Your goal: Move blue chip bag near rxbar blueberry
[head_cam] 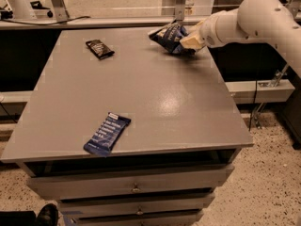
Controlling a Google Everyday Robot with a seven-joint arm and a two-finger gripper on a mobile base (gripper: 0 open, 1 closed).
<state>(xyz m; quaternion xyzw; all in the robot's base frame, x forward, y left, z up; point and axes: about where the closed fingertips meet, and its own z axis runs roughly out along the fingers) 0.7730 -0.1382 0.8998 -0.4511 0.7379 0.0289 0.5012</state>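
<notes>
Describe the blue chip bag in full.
The blue chip bag is a puffy, wrinkled dark-blue foil packet with white lettering and pale edges. It lies tilted at the far right corner of the table. The gripper meets its right side; its fingers are closing on the bag's edge.

A grey flat-topped metal table [141, 98] stands on a pale speckled stone floor [273, 173], with stacked grey drawers [131, 186] under its front edge. Behind it runs a pale horizontal ledge [108, 22]. Overhead light glares off its top. The gripper [189, 42] is over its far right corner.
</notes>
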